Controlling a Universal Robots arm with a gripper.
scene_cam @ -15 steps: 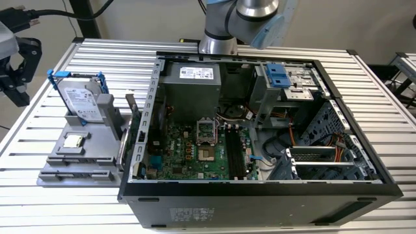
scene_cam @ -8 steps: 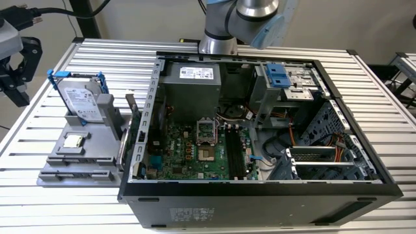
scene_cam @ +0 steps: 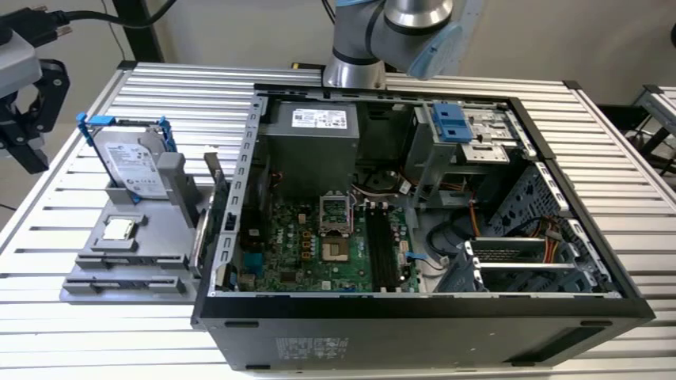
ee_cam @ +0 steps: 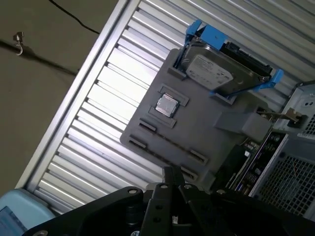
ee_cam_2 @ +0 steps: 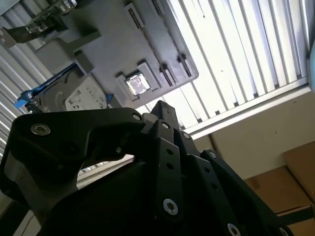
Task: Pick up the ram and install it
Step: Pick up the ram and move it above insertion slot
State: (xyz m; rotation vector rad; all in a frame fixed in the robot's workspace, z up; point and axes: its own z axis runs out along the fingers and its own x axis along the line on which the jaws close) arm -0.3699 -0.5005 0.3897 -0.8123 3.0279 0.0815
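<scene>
- An open desktop computer case [scene_cam: 423,237] lies on its side on a slatted metal table [scene_cam: 180,95]. Its green motherboard [scene_cam: 317,245] faces up.
- Long black memory slots [scene_cam: 382,249] run across the motherboard, beside the processor socket [scene_cam: 336,214].
- On the exterior view's left of the case sits a grey parts holder [scene_cam: 132,237], touching or just beside the case wall.
- A silver hard drive in a blue frame [scene_cam: 132,162] stands tilted at the far end of the holder. It also appears in the first wrist view [ee_cam: 216,71].
- A small square silver processor chip [scene_cam: 116,229] lies flat in a recess in the holder, seen also in both wrist views [ee_cam: 166,105] [ee_cam_2: 138,83].
- The ram [scene_cam: 202,229] appears to be the thin sticks in the two long slots at the holder's near end. The first wrist view shows them from above.
- The black gripper [scene_cam: 27,154] hangs at the far edge of the exterior view's left, above the table's border and well apart from the ram.
- In both wrist views the gripper [ee_cam: 171,172] [ee_cam_2: 160,105] narrows to a single tip, so its fingers look pressed together with nothing between them.
- The robot arm [scene_cam: 381,32] rises behind the case.
</scene>
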